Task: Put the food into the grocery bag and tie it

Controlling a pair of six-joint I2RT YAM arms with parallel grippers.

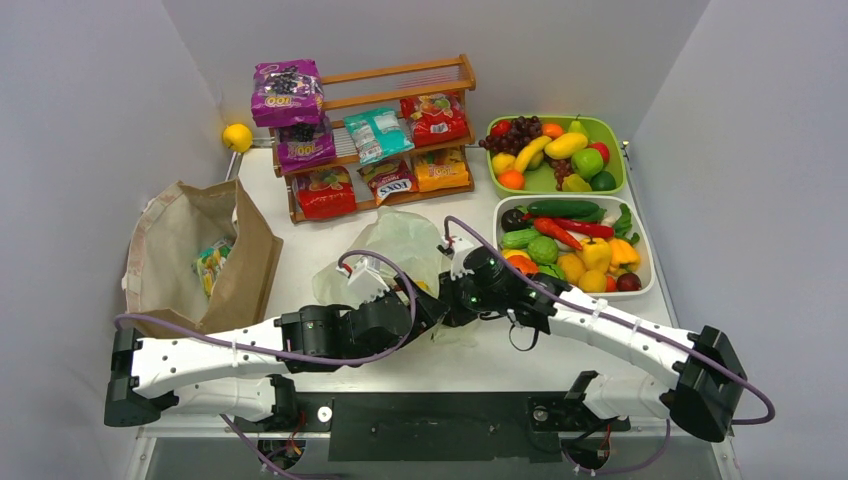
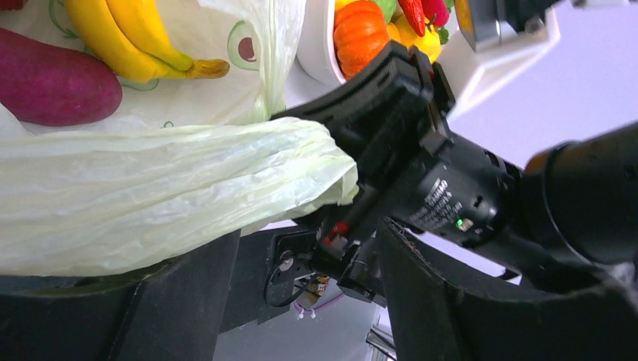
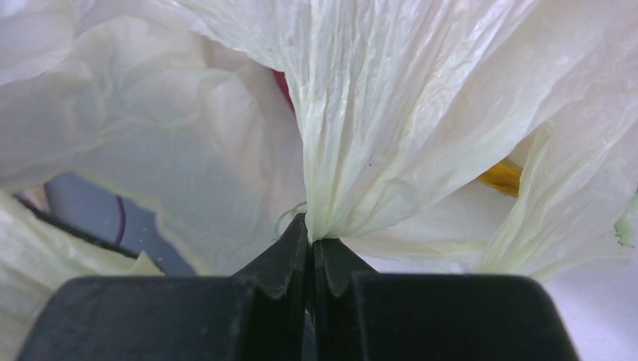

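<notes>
Pinching grocery bag (image 3: 376, 113): right pincer (image 3: 310, 244) clamped on gathered film; left pincer (image 2: 308, 256) wide. Judged soft, light, slippery; take bunched handle.

A lab booth staged as a grocery: white walls (image 1: 80, 120), wooden snack rack (image 1: 400, 72), toy-produce trays (image 1: 612, 125).

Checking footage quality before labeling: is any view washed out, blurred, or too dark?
Top external: evenly lit, sharp, only soft shadows. Left wrist: grocery bag crisp, dark foreground lacks detail. Right wrist: bag plastic glows nearly white, slightly washed out; the right hand, shut on it, is almost black.
</notes>
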